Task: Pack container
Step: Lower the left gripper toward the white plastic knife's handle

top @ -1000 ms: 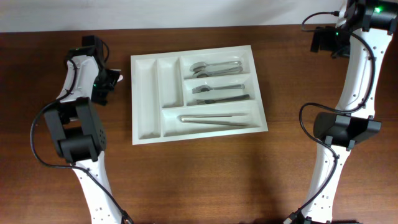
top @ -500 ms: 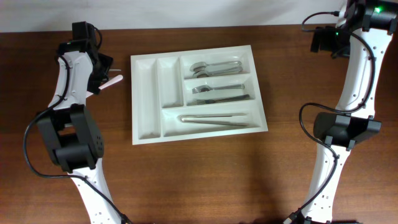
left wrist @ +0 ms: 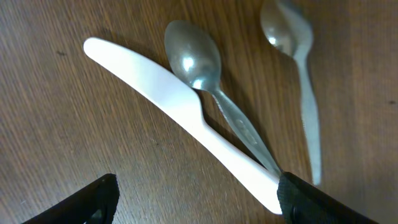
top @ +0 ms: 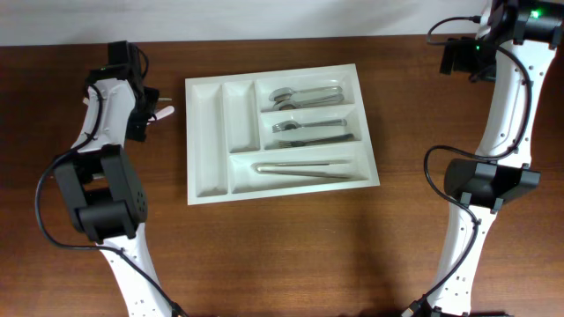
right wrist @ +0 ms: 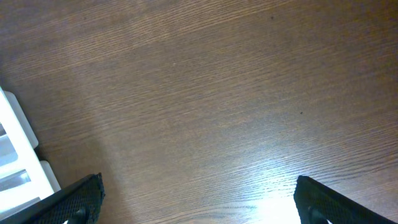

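The white cutlery tray, the container (top: 207,141), lies mid-table with spoons (top: 304,94), forks (top: 308,132) and knives (top: 304,169) in its three crosswise compartments. Its two narrow compartments hold nothing. A corner of it shows in the right wrist view (right wrist: 15,143). My left gripper (top: 145,114) (left wrist: 196,199) is open over loose utensils left of the tray: a white plastic knife (left wrist: 168,109) lying against a metal spoon (left wrist: 205,81), and a second metal spoon (left wrist: 298,62). Its right fingertip hovers above the knife's handle end. My right gripper (right wrist: 199,199) is open and empty above bare wood.
The brown wooden table (top: 291,255) spreads around the tray. The white knife tip (top: 166,113) shows by the left arm overhead. The right arm's wrist (top: 463,57) hangs at the far right corner, apart from the tray.
The left arm swung back toward the table's far left corner and now sits just above the loose utensils beside the tray. The right arm and tray have not moved.
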